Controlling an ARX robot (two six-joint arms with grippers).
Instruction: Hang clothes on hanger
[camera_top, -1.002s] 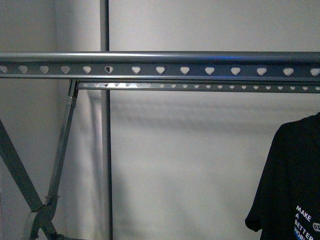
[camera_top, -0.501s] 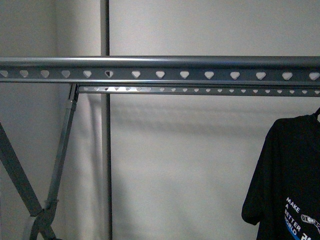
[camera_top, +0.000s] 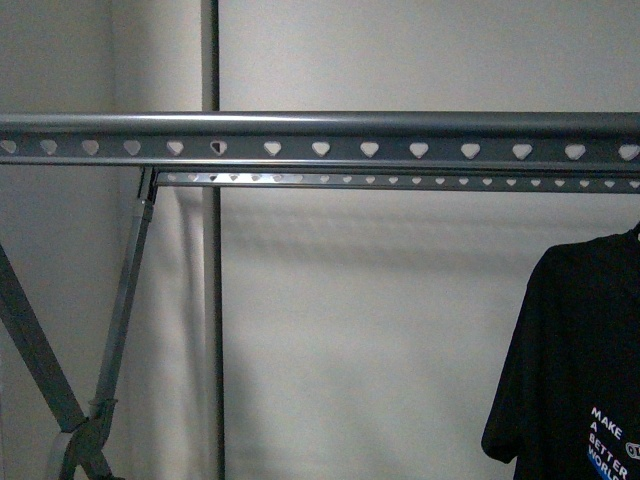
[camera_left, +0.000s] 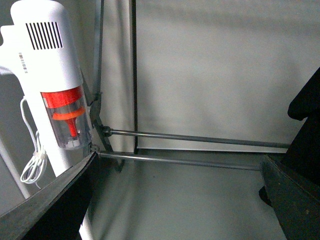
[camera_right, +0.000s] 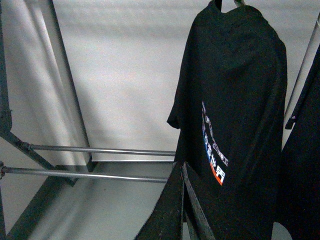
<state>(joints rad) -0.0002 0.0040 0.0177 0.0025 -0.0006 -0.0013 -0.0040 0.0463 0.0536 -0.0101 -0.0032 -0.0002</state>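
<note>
The hanger (camera_top: 320, 148) spans the front view as a grey rail punched with heart-shaped holes, with a second rail behind it. The clothes (camera_top: 580, 370), a black T-shirt with white print, dangle below the rail at the far right, partly cut off by the frame. Neither gripper shows in the front view. In the right wrist view my right gripper (camera_right: 182, 167) is shut with nothing between its fingers, and the T-shirt (camera_right: 235, 100) hangs just beyond its tips. My left gripper (camera_left: 175, 200) is open and empty above the floor, facing the rack's low bars (camera_left: 190, 137).
A white stick vacuum with an orange part (camera_left: 50, 75) stands close to my left gripper's finger (camera_left: 50, 205). Crossed rack legs (camera_top: 110, 330) are at the left. More black cloth (camera_right: 305, 150) hangs past the T-shirt. A pale wall lies behind the rack.
The rail sits just as high in the front view as a second ago. The T-shirt swung a little left and up, then back right and down.
</note>
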